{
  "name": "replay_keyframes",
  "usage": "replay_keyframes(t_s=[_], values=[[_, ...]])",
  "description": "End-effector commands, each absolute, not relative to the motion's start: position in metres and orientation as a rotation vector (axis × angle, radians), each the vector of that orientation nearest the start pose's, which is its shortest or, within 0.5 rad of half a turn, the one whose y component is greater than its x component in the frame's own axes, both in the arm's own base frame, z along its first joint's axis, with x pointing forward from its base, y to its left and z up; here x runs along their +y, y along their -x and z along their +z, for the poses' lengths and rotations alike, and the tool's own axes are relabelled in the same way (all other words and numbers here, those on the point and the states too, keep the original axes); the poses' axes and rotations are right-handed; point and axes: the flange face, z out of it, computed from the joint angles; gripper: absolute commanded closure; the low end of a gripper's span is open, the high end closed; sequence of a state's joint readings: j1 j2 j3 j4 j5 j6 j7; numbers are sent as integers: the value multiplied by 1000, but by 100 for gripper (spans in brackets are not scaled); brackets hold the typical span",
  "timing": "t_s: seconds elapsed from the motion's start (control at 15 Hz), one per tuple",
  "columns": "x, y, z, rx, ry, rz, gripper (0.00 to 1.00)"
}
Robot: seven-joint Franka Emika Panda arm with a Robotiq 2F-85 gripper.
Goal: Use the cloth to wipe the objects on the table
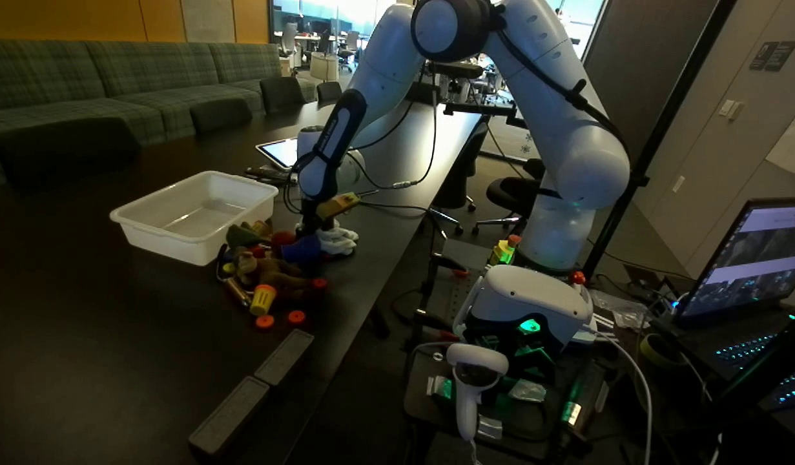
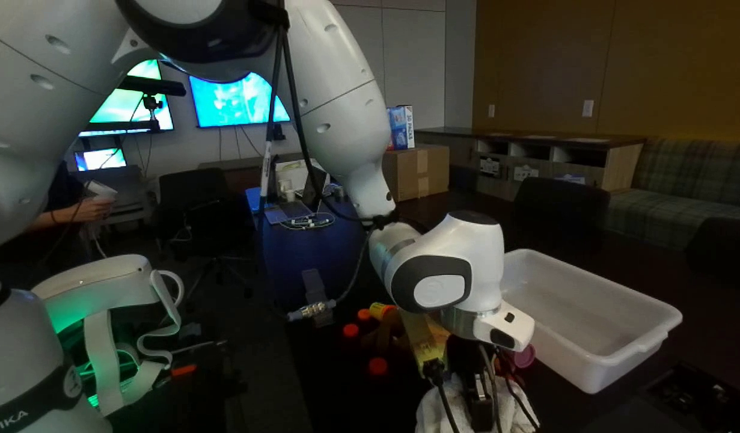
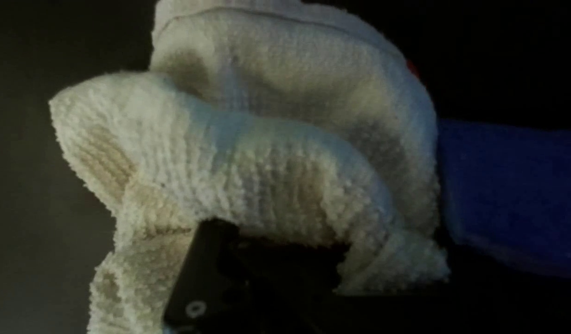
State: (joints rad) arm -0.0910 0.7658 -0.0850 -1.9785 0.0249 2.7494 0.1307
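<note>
One black hand (image 1: 311, 227), mine, sits sunk in the crumpled white terry cloth (image 3: 262, 167) near the white rectangular plastic tub (image 1: 165, 242); whether it grips I cannot tell, folds and shadow covering the tips. I would secure a thick fold, then draw it lightly over the smooth dark-blue cup-like piece (image 1: 301, 249) and brown plush toy (image 1: 271, 274), both beside the tub. The wrist view crops that blue piece; in an exterior view my white wrist (image 2: 475, 258) seems to hide it.

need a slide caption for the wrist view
Black robotic gripper against a rumpled, textured white cloth, with a smooth blue object alongside.
</note>
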Motion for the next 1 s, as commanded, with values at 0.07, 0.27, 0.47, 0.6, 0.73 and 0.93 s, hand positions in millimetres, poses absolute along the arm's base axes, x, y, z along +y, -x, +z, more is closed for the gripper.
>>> replay_keyframes(t_s=[0.07,0.27,0.47,0.6,0.73,0.93], values=[[-30,-586,91,363,3139,-41,99],[30,-585,92,320,3134,-21,99],[94,-580,93,325,3120,16,99],[139,-572,92,318,3102,25,99],[182,-561,100,270,3077,26,99],[239,-545,112,155,3044,-11,99]])
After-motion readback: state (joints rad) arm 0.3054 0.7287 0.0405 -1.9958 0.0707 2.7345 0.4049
